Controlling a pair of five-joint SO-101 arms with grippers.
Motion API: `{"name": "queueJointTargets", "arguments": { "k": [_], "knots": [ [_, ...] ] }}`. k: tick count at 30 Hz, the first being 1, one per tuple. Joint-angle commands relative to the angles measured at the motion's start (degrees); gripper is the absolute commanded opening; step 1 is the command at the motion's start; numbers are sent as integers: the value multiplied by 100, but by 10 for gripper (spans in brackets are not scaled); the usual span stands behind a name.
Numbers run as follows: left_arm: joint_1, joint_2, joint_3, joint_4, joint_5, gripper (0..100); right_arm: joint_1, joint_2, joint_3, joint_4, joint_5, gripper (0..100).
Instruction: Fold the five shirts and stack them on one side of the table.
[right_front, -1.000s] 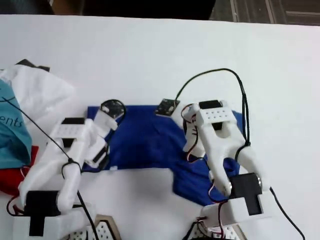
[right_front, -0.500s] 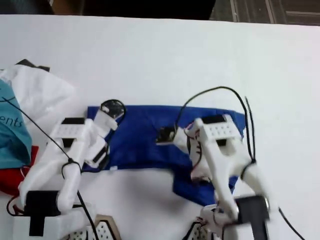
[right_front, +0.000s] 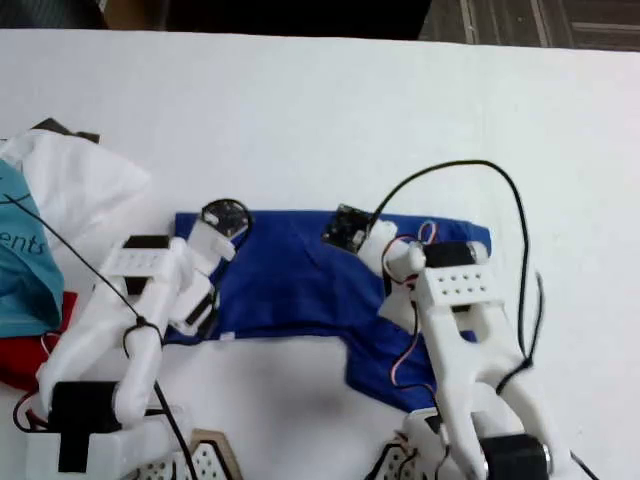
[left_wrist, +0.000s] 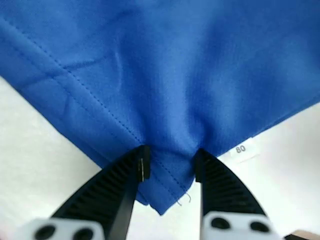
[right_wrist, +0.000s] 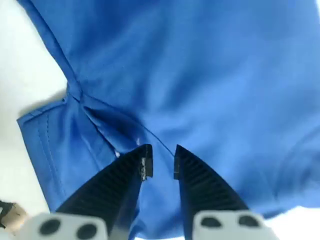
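A blue shirt lies spread flat across the middle of the white table. My left gripper is at the shirt's near left corner; in the left wrist view the gripper is open over that hemmed corner of the blue shirt, and the cloth lies between the fingers. My right gripper hangs over the right half of the shirt. In its own view the right gripper stands narrowly open just above a crease in the blue shirt.
More shirts are piled at the table's left edge: a white one, a teal one and a red one. The arm bases stand along the near edge. Cables loop over the right arm.
The right arm has pulled back toward the near edge and shifted right, uncovering the shirt's far right edge. The left arm and the corner beneath it stayed put.
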Motion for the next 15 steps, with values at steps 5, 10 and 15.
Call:
{"name": "queueJointTargets", "arguments": {
  "k": [5, 10, 15],
  "knots": [
    [-44, -9, -4, -369, 0, 161, -110, 1191, -62, -312, 0, 94],
    [-44, -9, -4, -369, 0, 161, -215, 1138, -35, 338, 343, 89],
    [-44, -9, -4, -369, -9, 161, -488, 620, -18, 1279, 774, 45]
  ]
}}
